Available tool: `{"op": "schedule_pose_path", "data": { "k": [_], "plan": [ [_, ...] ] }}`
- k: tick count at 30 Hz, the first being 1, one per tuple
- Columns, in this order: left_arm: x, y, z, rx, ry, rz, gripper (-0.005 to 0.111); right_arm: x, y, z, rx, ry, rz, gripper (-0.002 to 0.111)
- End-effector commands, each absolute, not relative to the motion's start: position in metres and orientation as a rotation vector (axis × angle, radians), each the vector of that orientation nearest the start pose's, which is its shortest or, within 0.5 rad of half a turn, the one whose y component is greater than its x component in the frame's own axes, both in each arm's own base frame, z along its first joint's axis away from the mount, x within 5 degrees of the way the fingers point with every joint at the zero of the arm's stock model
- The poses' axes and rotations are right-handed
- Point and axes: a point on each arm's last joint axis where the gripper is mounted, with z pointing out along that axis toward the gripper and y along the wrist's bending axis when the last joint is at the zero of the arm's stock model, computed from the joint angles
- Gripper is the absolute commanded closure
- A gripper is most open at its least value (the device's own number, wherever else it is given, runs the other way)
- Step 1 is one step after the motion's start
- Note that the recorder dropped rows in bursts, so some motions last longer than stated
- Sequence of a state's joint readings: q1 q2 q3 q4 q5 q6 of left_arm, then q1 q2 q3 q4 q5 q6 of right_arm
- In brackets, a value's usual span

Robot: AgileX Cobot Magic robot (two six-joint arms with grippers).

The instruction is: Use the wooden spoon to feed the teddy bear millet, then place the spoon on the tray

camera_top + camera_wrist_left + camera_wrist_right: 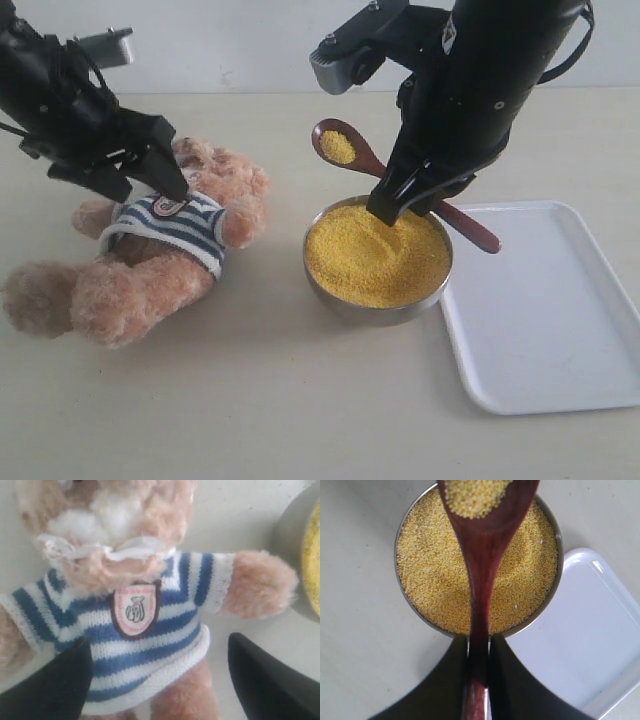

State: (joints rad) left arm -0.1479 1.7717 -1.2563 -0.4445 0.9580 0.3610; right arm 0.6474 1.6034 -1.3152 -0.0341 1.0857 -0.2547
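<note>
The teddy bear [160, 250] lies on its back on the left of the table, its striped shirt and chest badge [135, 608] facing up. My left gripper [160, 185] hovers open just over its chest, one finger on each side of the shirt [150, 645]. A metal bowl [378, 262] of yellow millet [435, 575] sits mid-table. My right gripper [405, 195] is shut on the handle of the wooden spoon [481, 565], holding it above the bowl. The spoon's bowl [338, 145] carries a small heap of millet and points towards the bear. The white tray [545, 310] lies right of the bowl.
The tray touches or nearly touches the bowl's right side. Bare beige tabletop [280, 400] stretches along the front and between bear and bowl. A pale wall runs behind the table.
</note>
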Motion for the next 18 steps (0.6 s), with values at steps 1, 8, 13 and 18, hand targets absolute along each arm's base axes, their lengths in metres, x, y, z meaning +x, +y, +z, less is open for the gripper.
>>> {"op": "schedule_pose_path", "data": {
  "k": [1,8,13,18],
  "plan": [
    [0.339,-0.084,0.257,0.411,2.732,-0.510,0.029,0.258,0.192,0.294,-1.252,2.542,0.035,0.109],
    [0.347,-0.084,0.227,0.354,2.851,-0.507,0.028,0.258,0.191,0.294,-1.253,2.543,0.034,0.109],
    [0.356,-0.086,0.186,0.338,2.967,-0.522,0.028,0.258,0.191,0.294,-1.253,2.543,0.034,0.109],
    [0.358,-0.095,0.153,0.362,3.059,-0.532,0.027,0.258,0.192,0.294,-1.255,2.538,0.035,0.109]
  ]
}}
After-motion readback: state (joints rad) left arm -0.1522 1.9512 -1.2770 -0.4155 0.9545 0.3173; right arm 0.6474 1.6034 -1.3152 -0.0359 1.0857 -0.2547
